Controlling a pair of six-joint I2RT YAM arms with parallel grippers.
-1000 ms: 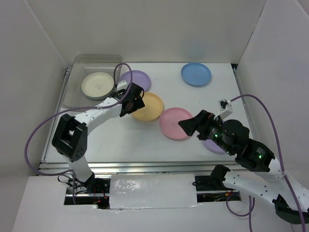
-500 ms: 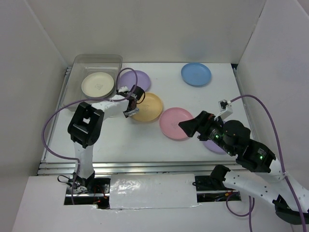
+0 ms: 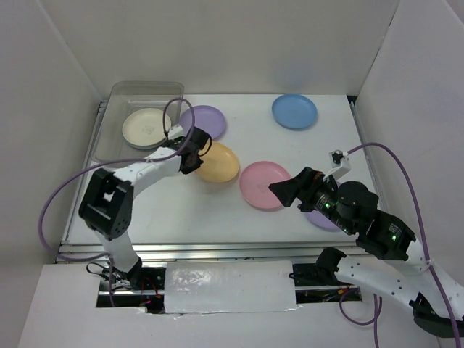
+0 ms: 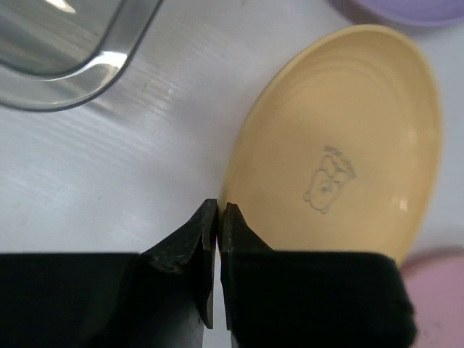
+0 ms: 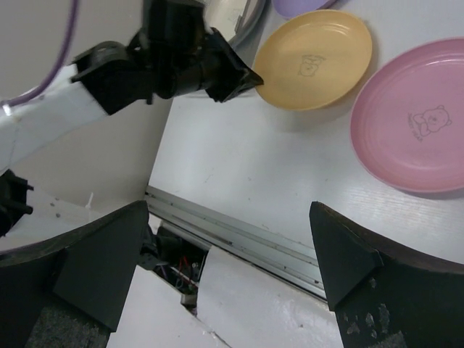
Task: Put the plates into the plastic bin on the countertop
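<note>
1. Six plates are showing: cream plate [image 3: 147, 127], yellow-orange plate [image 3: 221, 163], pink plate [image 3: 261, 187], blue plate [image 3: 294, 111], far lilac plate [image 3: 208, 119] and near lilac plate [image 3: 317, 220], which is only partly in view.
2. One plastic bin [image 3: 116, 98] is sitting at the far-left corner of the surface [image 3: 239, 217] and is holding the cream plate alone.
3. Four other plates are lying on the surface.
4. The left claw [image 4: 220, 209] is pinching the yellow-orange plate's rim near the bin.
5. The right claw [image 5: 229, 206] is hanging spread wide near the pink plate.

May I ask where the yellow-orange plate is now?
Top view: the yellow-orange plate sits left of centre, between the far lilac plate and pink plate, left gripper pinching its rim.
</note>
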